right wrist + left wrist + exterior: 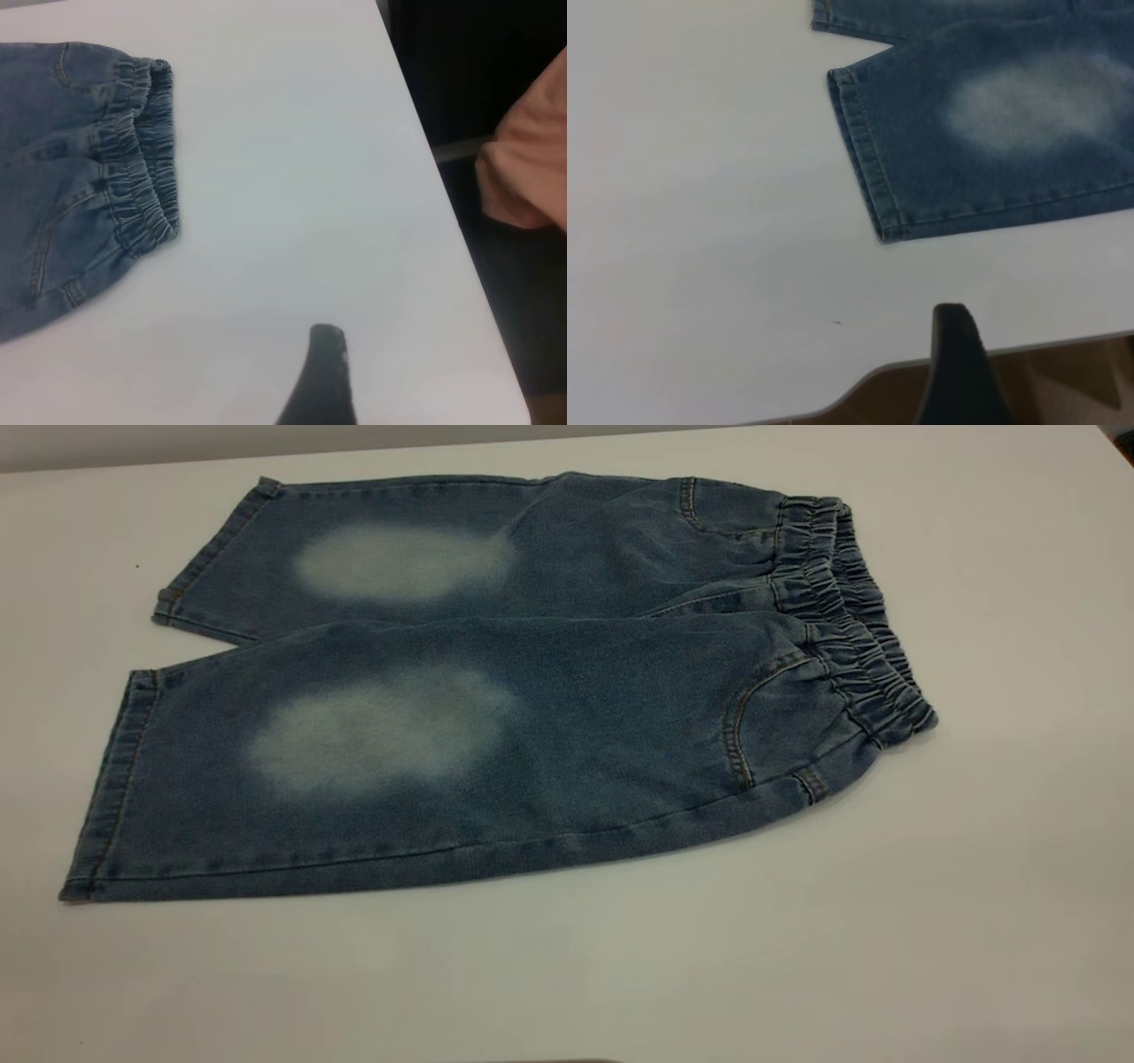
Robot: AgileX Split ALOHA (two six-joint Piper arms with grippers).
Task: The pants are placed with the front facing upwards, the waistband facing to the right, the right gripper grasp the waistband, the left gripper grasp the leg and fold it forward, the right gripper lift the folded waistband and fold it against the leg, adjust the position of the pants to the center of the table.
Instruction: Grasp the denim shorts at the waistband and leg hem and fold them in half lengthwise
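The blue denim pants point(567, 726) lie flat on the white table point(974, 921), with pale knee patches up and both legs pointing left. The ruffled waistband point(850, 629) is at the right end. Neither gripper shows in the exterior view. In the left wrist view, the left gripper point(1006, 363) hangs over the table's near edge, well short of the leg hem point(868, 150); one dark finger point(957, 363) shows with nothing against it. In the right wrist view, the right gripper point(400, 372) hovers over bare table, apart from the waistband point(146, 150); its one visible finger point(323, 381) is bare too.
The table's edge point(1028, 347) runs close to the left gripper, with brown floor beyond. At the table's right side point(443, 204) there is a dark gap, and a person's peach-coloured sleeve point(532, 159) is there. White tabletop surrounds the pants.
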